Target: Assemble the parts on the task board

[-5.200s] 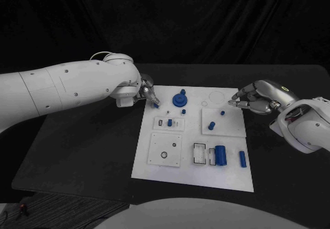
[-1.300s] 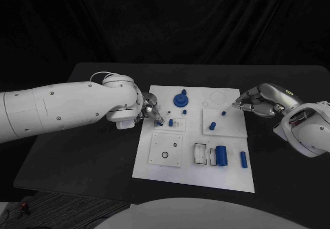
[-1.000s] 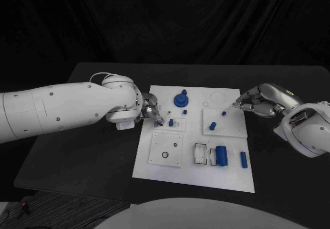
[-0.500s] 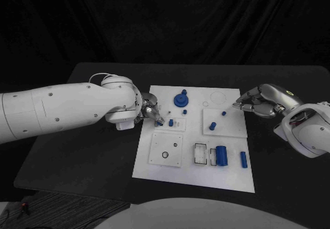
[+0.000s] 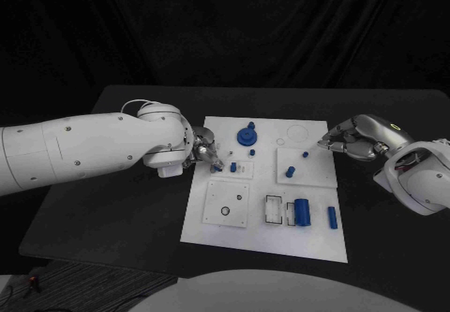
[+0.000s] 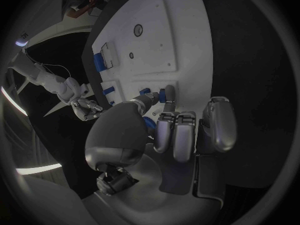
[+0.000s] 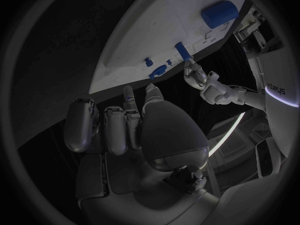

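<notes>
The white task board (image 5: 263, 240) lies mid-table. My left hand (image 5: 205, 155) is at the board's left edge and pinches a small blue peg (image 5: 218, 167) (image 6: 164, 94) at the small raised plate (image 5: 242, 170), where another blue peg (image 5: 233, 167) stands. My right hand (image 5: 352, 140) hovers at the board's right edge with its fingers curled in; nothing shows between thumb and fingertip. A blue gear with a knob (image 5: 246, 135) sits near the board's far edge.
A raised square plate (image 5: 314, 175) carries two blue pegs (image 5: 289, 171). A lower square plate (image 5: 226, 195) has a small ring (image 5: 224, 210). Nearer me lie a white holder (image 5: 272, 209), a thick blue cylinder (image 5: 302, 212) and a thin one (image 5: 331, 216).
Since the earliest frame my left hand has come from the board's far left corner down to the small raised plate. Over the last second nothing visibly moved.
</notes>
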